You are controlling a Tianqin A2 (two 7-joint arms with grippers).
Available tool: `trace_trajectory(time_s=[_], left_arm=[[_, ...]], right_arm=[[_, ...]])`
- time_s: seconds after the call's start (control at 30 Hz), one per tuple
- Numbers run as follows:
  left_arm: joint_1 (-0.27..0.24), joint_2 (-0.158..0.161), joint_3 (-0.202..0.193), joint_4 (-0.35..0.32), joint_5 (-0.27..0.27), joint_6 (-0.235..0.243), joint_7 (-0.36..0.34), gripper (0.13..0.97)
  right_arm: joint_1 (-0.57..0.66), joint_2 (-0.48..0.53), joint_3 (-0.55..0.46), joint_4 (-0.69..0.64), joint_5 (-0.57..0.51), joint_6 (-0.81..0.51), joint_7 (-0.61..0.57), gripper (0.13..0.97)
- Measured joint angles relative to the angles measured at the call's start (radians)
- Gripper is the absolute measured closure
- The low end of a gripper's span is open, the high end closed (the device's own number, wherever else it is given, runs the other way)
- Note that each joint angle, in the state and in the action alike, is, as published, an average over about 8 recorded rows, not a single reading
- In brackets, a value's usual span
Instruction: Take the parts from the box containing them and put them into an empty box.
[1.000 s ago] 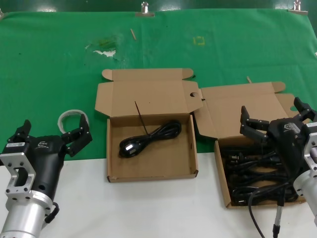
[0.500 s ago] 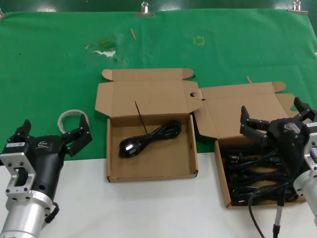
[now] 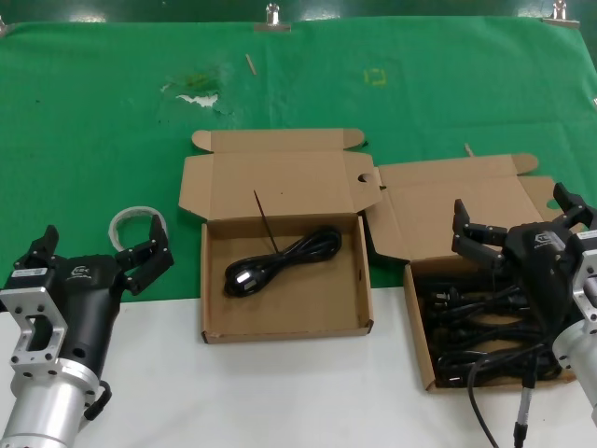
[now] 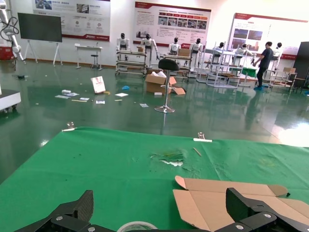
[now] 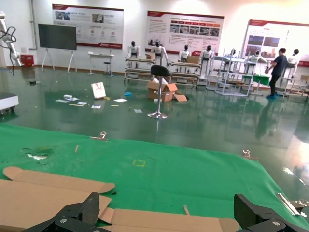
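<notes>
The cords (image 3: 485,322), black and coiled, lie heaped in the right box (image 3: 422,345), a shallow cardboard tray whose lid (image 3: 448,201) leans back askew onto the green cloth (image 3: 93,140). One more cord (image 3: 280,261) lies alone on a slant in the middle box (image 3: 284,322), its plug toward the near left corner; a thin dark tie (image 3: 266,221) stands against that box's back wall. This box's lid (image 3: 280,177) is folded back flat, with two rounded ear tabs at its far edge and a small dark hole near its right side. The two boxes sit close together, the askew lid's corner touching or overlapping the middle box's right flap.

The right gripper (image 3: 520,224) hangs over the far part of the right box, above the heap, with its fingers (image 3: 471,238) spread wide and nothing between them. The left gripper (image 3: 98,252) waits well apart at the left, near the front edge of the cloth, fingers likewise spread and empty. Just beyond it a roll of clear tape (image 3: 137,222) rests on the cloth. Both boxes straddle the line where the cloth meets the white tabletop (image 3: 280,392).
</notes>
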Motion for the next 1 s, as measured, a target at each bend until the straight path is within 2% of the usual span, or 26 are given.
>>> trace_trajectory(time_s=[1.0], left_arm=[[0.000, 0.000, 0.000, 0.000, 0.000, 0.000, 0.000, 0.132]], right_arm=[[0.000, 0.000, 0.000, 0.000, 0.000, 0.000, 0.000, 0.129]])
